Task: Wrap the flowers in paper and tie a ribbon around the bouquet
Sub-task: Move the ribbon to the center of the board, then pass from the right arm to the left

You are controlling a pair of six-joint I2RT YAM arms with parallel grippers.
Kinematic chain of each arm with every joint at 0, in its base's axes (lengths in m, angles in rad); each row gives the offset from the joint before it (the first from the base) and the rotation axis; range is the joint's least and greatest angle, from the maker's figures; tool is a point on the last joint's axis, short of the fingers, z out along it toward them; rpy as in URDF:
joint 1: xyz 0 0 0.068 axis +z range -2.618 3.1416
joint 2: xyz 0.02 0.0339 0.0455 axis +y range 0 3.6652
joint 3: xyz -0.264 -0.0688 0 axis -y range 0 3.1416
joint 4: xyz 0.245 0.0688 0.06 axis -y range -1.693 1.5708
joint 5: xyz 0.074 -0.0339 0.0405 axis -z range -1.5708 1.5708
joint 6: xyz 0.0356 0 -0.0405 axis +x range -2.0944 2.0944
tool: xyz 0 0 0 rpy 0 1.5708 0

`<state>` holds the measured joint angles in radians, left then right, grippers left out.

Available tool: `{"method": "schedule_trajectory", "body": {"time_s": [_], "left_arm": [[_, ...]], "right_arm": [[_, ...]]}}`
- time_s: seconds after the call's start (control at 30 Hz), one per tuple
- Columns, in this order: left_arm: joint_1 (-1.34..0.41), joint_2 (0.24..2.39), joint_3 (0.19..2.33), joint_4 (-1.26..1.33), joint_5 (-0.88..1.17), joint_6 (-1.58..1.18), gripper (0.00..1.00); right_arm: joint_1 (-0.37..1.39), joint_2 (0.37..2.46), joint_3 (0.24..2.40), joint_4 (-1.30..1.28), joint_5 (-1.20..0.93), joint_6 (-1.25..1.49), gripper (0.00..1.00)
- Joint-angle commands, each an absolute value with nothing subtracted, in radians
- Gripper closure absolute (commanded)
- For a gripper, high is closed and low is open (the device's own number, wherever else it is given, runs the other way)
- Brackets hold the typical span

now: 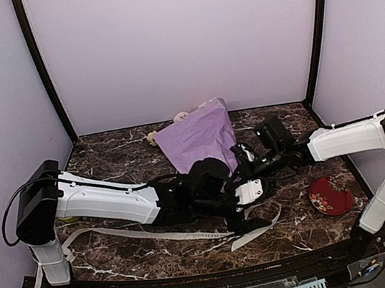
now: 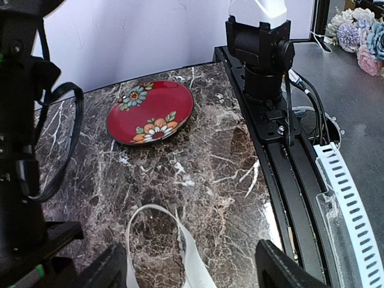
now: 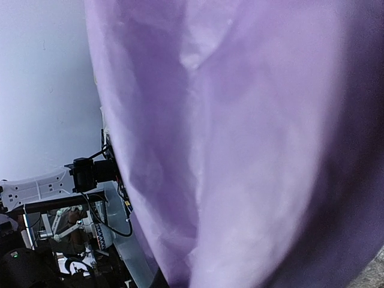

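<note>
The bouquet's lilac paper (image 1: 200,137) stands as a tilted cone at the back middle of the table, with pale flowers (image 1: 152,137) peeking out at its upper left. My right gripper (image 1: 244,158) is at the cone's narrow end; in the right wrist view the paper (image 3: 240,138) fills the frame and hides the fingers. My left gripper (image 1: 246,208) hangs just in front, its jaws wide open. A loop of the cream ribbon (image 2: 183,249) lies on the table between its fingertips (image 2: 279,267), untouched. The ribbon (image 1: 140,233) trails left across the front of the table.
A red flowered plate (image 1: 331,196) (image 2: 153,111) sits on the dark marble table (image 1: 107,157) at the front right, near the right arm's base (image 2: 264,54). The table's front rail (image 2: 300,180) runs close to the left gripper. Pale walls close in three sides.
</note>
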<state>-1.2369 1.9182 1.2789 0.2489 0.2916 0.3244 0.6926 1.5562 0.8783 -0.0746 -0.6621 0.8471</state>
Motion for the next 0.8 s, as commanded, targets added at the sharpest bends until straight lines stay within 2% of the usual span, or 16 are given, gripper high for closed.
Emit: {"method": "schedule_trajectory", "body": {"time_s": [0.0, 0.2, 0.4, 0.53, 0.67, 0.77], "left_arm": [[-1.238, 1.823, 1.281, 0.163, 0.280, 0.350, 0.21], [-1.238, 1.727, 1.148, 0.145, 0.294, 0.281, 0.19], [-1.238, 1.492, 0.881, 0.274, 0.042, 0.297, 0.23], [-1.238, 1.363, 0.638, 0.444, -0.154, 0.517, 0.17], [-1.226, 1.435, 0.606, 0.518, -0.306, 0.698, 0.13], [-1.220, 1.531, 0.639, 0.604, -0.320, 0.793, 0.13]], "right_arm": [[0.690, 1.566, 0.901, -0.041, -0.685, 0.808, 1.00], [0.690, 1.560, 0.887, -0.034, -0.681, 0.816, 1.00], [0.690, 1.558, 0.848, 0.022, -0.685, 0.860, 1.00], [0.690, 1.569, 0.838, 0.048, -0.688, 0.873, 1.00], [0.692, 1.581, 0.835, 0.077, -0.698, 0.894, 1.00], [0.692, 1.586, 0.828, 0.102, -0.703, 0.910, 1.00]]}}
